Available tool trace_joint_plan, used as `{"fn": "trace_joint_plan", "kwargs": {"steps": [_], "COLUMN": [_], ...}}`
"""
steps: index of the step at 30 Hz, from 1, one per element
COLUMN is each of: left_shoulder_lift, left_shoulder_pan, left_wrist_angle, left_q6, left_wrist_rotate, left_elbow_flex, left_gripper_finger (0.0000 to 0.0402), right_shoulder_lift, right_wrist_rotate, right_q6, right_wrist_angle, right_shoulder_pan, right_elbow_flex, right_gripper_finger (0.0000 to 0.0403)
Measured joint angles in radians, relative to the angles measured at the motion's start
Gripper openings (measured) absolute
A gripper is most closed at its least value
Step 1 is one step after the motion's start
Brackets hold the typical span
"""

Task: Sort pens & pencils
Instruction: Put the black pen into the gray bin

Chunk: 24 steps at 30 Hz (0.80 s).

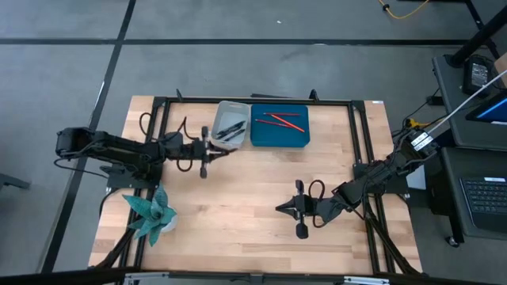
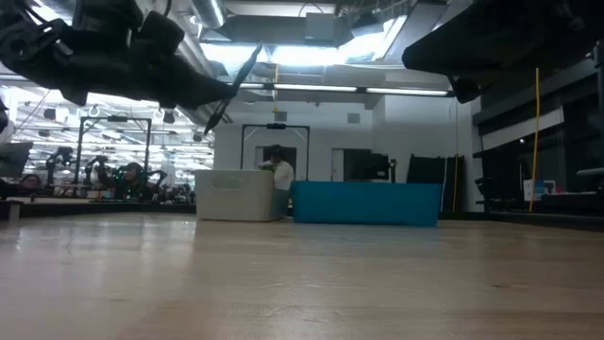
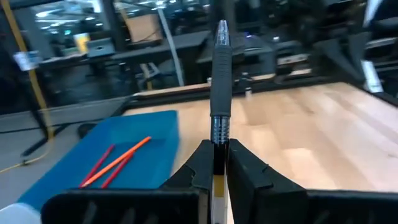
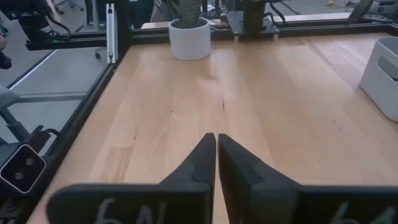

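The left gripper (image 3: 214,163), clamped on a pen (image 3: 219,81), hovers beside the grey bin (image 1: 230,123); centre over it before releasing (pencils (image 1: 281,120) lie in the blue bin (image 1: 279,138)). The right gripper (image 4: 216,155) waits pressed together.

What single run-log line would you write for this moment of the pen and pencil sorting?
left gripper: shut on pen, beside grey bin | right gripper: shut, empty, over bare table | pencils: in blue bin

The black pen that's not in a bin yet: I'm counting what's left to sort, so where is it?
The black pen is clamped in the left gripper, held above the wooden table on its left side, just short of the grey bin.
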Motion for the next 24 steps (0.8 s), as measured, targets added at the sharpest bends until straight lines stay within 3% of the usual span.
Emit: {"fn": "trace_joint_plan", "kwargs": {"steps": [16,24], "left_shoulder_lift": [0.015,0.128], "left_shoulder_pan": [0.000,0.043], "left_wrist_angle": [0.018,0.115], "left_q6": [-0.001,-0.003], "left_wrist_rotate": [-0.386,-0.422], "left_elbow_flex": [-0.009,-0.006], "left_gripper_finger": [0.0018,0.0018], "right_shoulder_lift": [0.000,0.000], "right_wrist_rotate": [0.033,0.034], "right_q6": [-0.011,-0.030], "right_wrist_angle": [0.000,0.000], "right_shoulder_pan": [-0.001,-0.002], "right_elbow_flex": [0.000,0.000], "right_gripper_finger": [0.0020,0.0020]}}
